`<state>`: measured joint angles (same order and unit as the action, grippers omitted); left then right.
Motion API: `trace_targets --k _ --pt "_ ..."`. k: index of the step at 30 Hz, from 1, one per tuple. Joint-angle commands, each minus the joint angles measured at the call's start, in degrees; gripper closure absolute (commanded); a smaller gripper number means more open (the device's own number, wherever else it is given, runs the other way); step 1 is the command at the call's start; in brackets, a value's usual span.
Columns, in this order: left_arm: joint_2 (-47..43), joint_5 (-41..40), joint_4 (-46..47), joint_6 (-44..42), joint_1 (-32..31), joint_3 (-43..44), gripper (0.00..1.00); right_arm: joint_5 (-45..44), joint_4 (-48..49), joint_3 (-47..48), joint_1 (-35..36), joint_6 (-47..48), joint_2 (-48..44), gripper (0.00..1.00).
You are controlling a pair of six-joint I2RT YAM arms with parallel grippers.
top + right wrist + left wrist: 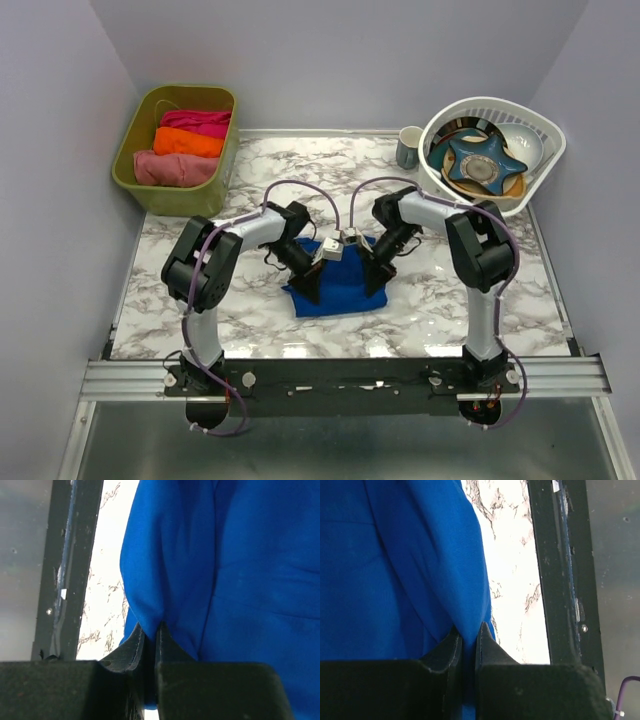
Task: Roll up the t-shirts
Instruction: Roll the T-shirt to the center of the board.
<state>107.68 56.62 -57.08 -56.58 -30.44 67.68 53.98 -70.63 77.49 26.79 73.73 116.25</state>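
A royal-blue t-shirt lies bunched into a short wide bundle on the marble table, between the two arms. My left gripper is shut on the bundle's front edge, left of its middle; in the left wrist view a fold of blue cloth is pinched between the black fingers. My right gripper is shut on the front edge, right of its middle; the right wrist view shows blue cloth squeezed between its fingers. No chest graphic or lettering shows.
An olive bin at the back left holds rolled pink, orange and magenta cloths. A white basket of dishes and a grey mug stand at the back right. The table's black front rail runs close to the shirt.
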Motion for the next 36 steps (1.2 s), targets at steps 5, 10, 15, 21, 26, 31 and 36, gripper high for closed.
trace_targets --k 5,10,15,21,26,31,36 --pt "6.31 -2.21 -5.68 -0.3 5.82 1.4 0.83 -6.43 -16.2 11.53 -2.09 0.8 13.28 0.99" --pt "6.93 -4.84 -1.21 5.67 8.9 2.45 0.63 -8.97 -16.82 16.37 -2.0 -5.5 18.22 0.98" --pt "2.46 -11.42 1.89 9.03 12.41 2.55 0.56 -11.17 -16.82 22.6 -2.09 -15.01 23.67 0.98" --pt "-11.13 -22.5 2.23 1.84 14.44 -1.75 0.56 -12.75 -16.82 25.68 -1.91 -21.52 27.36 0.98" --pt "-27.05 -26.89 11.17 3.37 8.76 -8.76 0.5 -14.16 -16.73 27.89 -1.91 -27.85 30.53 0.96" --pt "-49.55 -40.26 40.91 9.03 -4.43 -26.95 0.34 -16.44 -16.64 28.5 -0.77 -30.31 31.76 0.94" --pt "-63.1 -50.1 61.97 4.12 -16.74 -48.32 0.26 -18.12 -16.12 28.24 0.2 -30.76 31.85 0.93"
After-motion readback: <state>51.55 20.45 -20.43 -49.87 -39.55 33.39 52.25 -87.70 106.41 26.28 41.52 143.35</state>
